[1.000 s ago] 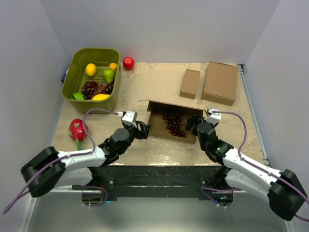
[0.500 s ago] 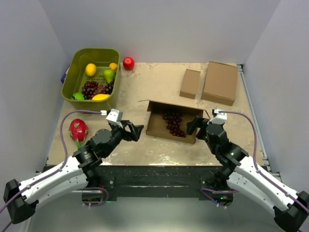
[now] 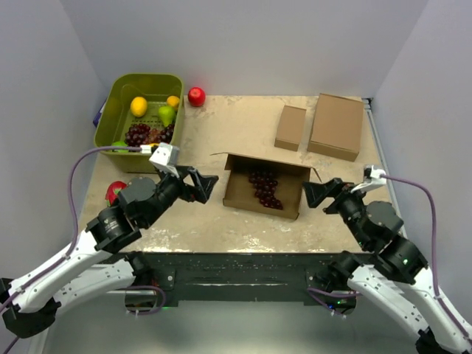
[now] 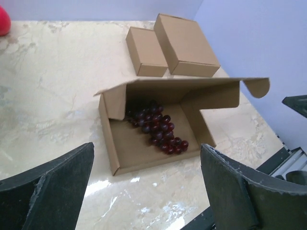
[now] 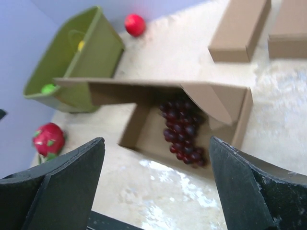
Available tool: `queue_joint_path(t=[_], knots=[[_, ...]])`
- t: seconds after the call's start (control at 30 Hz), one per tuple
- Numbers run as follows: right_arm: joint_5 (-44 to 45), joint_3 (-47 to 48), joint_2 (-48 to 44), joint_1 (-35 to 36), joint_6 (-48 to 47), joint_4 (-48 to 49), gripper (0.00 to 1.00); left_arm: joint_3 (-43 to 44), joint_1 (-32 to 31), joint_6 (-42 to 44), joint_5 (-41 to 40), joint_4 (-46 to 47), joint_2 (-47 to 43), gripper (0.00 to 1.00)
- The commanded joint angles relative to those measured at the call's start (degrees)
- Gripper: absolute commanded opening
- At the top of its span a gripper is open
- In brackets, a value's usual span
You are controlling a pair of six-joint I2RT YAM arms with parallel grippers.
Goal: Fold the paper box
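Both tools hang wide and empty, the left tool [image 3: 209, 187] near the box's left wall, the right tool [image 3: 311, 196] near its right. Between them the paper box [image 3: 240, 190] sits mid-width on the table [image 3: 221, 125], toward the near edge, its lid [image 4: 168, 90] half raised from the far wall, dark grapes [image 3: 264, 188] inside. The corrugated board is likely light and stiff, bending only at creases. The lid's free edge looks the best hold, pressed gently lest the box slide.
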Motion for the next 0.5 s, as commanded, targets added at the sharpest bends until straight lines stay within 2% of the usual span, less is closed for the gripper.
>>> queue_joint_path(t=[0.0,0.07,0.13,0.17,0.23,0.3,0.47], knots=[[-2.05,9.38,7.13,0.16,-6.78,3.15,0.96,7.78,0.33,4.33,2.13,-0.92,5.35,0.97],[-1.7,13.93,12.47,0.24,-8.11,5.69,0.99,11.03,1.64,6.26,3.27,0.93,9.37,0.98],[-1.52,17.02,16.09,0.16,-9.87,7.71,0.99,15.06,3.75,7.67,8.61,1.9,12.81,0.98],[-1.96,20.0,20.46,0.16,-10.66,8.16,0.99,16.31,6.81,7.94,11.51,2.43,16.22,0.98],[-2.31,22.65,24.7,0.24,-12.59,8.6,0.99,18.85,10.16,7.33,20.74,5.83,19.32,0.98],[-2.93,25.82,30.15,0.07,-13.47,8.78,0.99,20.27,12.54,7.24,24.96,8.39,23.54,0.97],[-4.33,27.93,37.72,-0.89,-13.39,11.06,0.98,26.51,13.34,8.55,27.27,10.69,34.6,0.95]])
